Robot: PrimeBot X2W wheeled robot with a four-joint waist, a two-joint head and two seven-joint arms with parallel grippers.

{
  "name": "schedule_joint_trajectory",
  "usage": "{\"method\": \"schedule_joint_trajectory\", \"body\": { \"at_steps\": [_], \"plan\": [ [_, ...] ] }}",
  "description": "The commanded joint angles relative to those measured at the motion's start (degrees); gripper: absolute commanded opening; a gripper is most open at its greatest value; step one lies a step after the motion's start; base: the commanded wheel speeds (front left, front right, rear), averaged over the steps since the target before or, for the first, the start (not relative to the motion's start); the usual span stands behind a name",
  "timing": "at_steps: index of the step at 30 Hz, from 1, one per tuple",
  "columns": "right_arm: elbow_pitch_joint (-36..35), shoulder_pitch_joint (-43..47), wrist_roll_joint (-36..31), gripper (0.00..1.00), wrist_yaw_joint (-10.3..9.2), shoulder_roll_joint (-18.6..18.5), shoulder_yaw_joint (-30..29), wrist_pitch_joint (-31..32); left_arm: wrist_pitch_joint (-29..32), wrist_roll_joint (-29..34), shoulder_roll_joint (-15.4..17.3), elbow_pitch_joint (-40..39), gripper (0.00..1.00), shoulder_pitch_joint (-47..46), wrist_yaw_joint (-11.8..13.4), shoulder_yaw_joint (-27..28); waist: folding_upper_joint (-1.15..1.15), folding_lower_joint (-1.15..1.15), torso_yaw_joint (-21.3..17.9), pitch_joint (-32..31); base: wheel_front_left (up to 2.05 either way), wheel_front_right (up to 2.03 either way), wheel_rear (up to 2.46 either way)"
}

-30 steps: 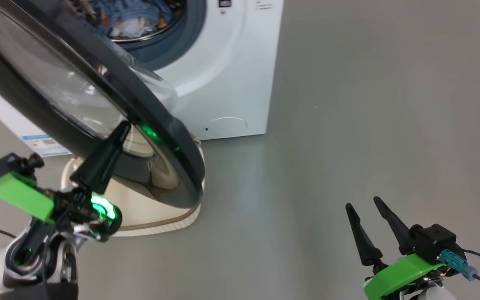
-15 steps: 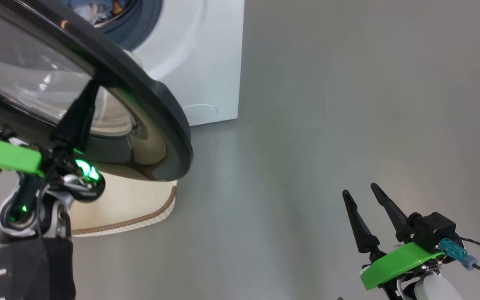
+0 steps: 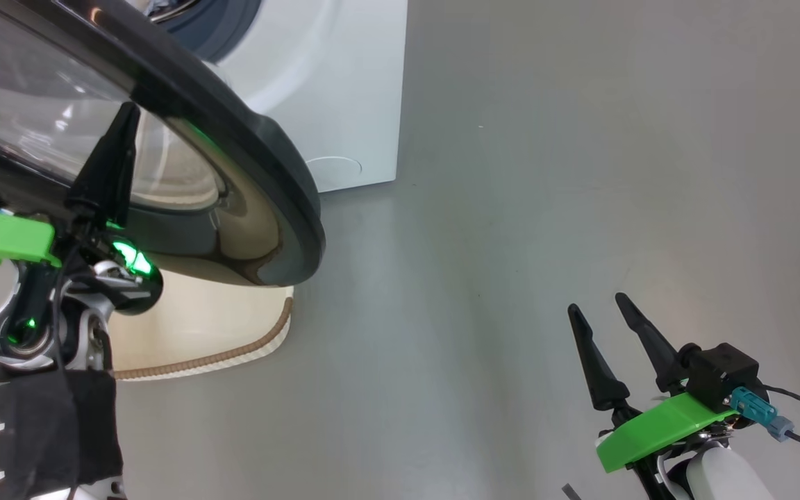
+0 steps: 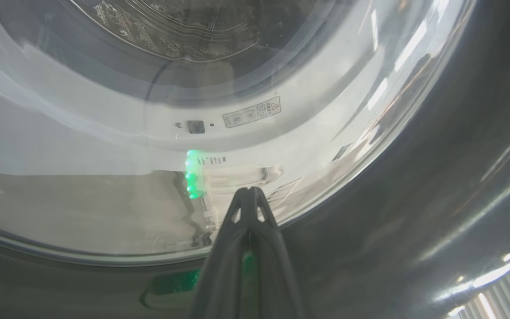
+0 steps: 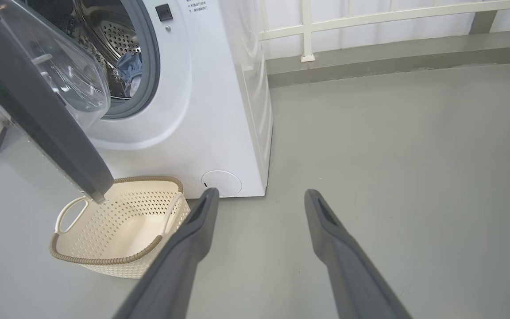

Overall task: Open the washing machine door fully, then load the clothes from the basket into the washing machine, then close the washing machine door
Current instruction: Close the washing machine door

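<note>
Pressing glossy black round washing machine door (image 3: 268,180): left tool (image 3: 124,118) clenched, empty. Push steadily near its rim; right tool (image 3: 596,304) released.

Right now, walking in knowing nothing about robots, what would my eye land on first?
The big glossy black washing machine door, hanging open at upper left of the head view, with the shut left gripper pointing at its glass window. Then the empty cream basket on the floor beneath the door's edge, and blue clothes inside the drum.
</note>
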Motion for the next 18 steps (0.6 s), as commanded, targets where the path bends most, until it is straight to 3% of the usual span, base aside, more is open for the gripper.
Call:
{"method": "schedule_joint_trajectory", "body": {
  "at_steps": [1,18],
  "plan": [
    [-1.1,-1.2,0.4,1.0,0.09,0.2,1.2,-0.3,-0.3,1.3,1.5,-1.3,0.0,-1.1,-0.4,1.3,0.0,0.0,0.5,-0.5,0.0,0.0,0.0],
    [-0.8,0.3,0.3,1.0,0.09,0.5,2.3,-0.3,-4.7,7.9,2.5,-10.4,0.0,8.6,-0.4,1.2,0.0,0.0,3.5,-7.7,0.0,0.0,0.0]
  ]
}}
